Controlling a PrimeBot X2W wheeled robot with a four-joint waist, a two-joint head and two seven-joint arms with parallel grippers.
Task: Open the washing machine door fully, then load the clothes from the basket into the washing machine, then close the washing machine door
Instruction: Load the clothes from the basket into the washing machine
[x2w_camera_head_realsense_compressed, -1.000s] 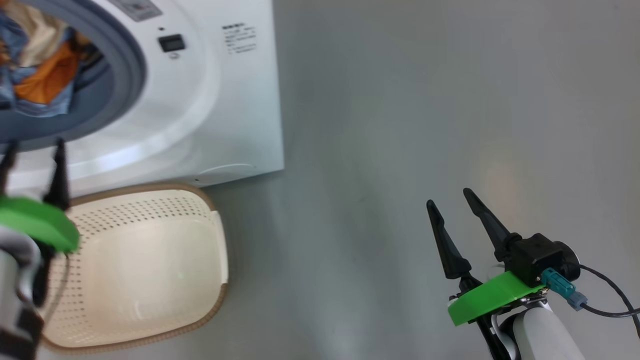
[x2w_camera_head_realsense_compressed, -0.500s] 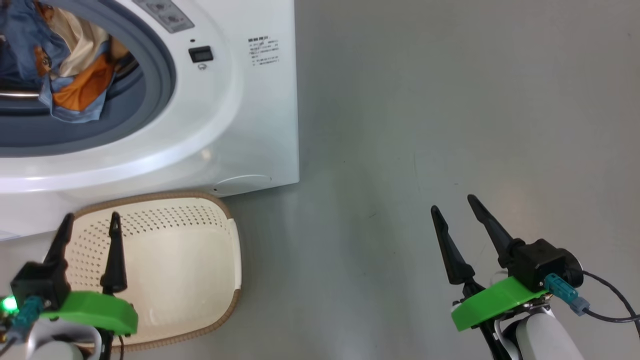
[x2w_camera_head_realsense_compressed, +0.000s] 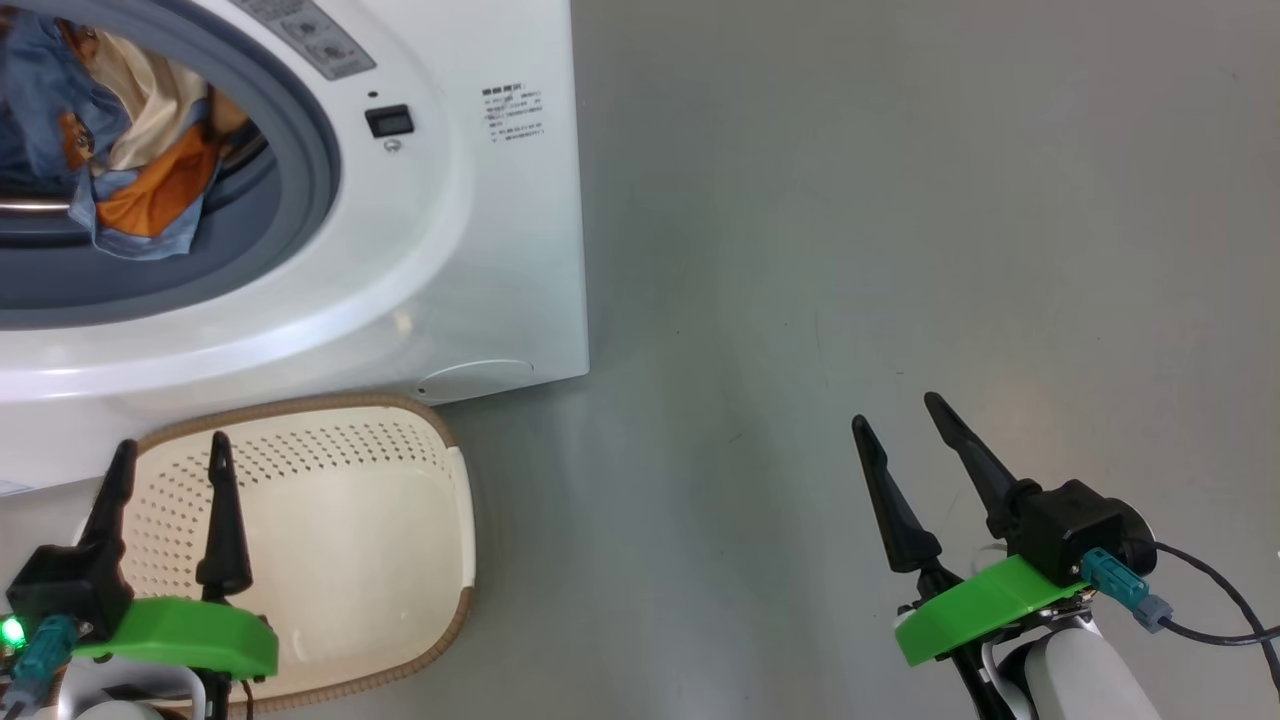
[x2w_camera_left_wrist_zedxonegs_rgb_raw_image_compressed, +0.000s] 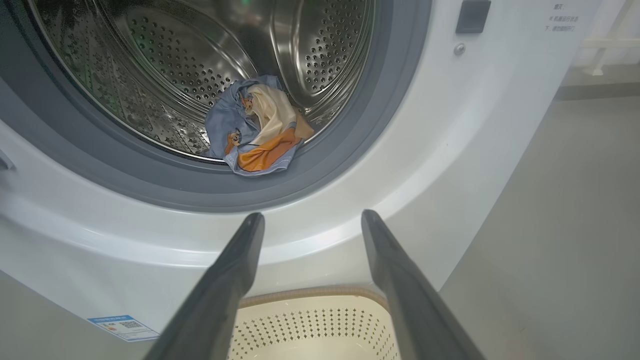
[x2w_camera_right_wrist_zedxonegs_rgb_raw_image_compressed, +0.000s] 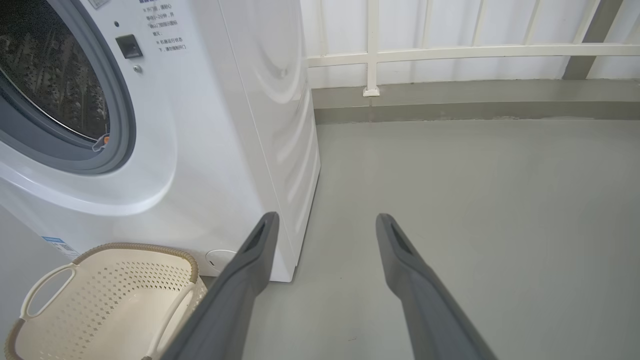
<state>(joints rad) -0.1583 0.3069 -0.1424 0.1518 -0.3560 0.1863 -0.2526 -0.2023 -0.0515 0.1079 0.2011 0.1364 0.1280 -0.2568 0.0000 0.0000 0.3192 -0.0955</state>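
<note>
The blue, beige and orange cloth clothes (x2w_camera_left_wrist_zedxonegs_rgb_raw_image_compressed: 257, 127) lie low in the steel drum (x2w_camera_left_wrist_zedxonegs_rgb_raw_image_compressed: 175, 65) of the white washing machine (x2w_camera_head_realsense_compressed: 480, 250). On its near side stands the cream perforated plastic basket (x2w_camera_head_realsense_compressed: 330, 460). My left pincer (x2w_camera_head_realsense_compressed: 172, 442) gapes wide above it; my right pincer (x2w_camera_head_realsense_compressed: 895, 410), equally wide, hangs well to the right over grey floor (x2w_camera_head_realsense_compressed: 800, 250).

small print (x2w_camera_head_realsense_compressed: 512, 116) on the washing machine (x2w_camera_head_realsense_compressed: 480, 260) front, illegible, blue label (x2w_camera_left_wrist_zedxonegs_rgb_raw_image_compressed: 122, 326) low down, unreadable
</note>
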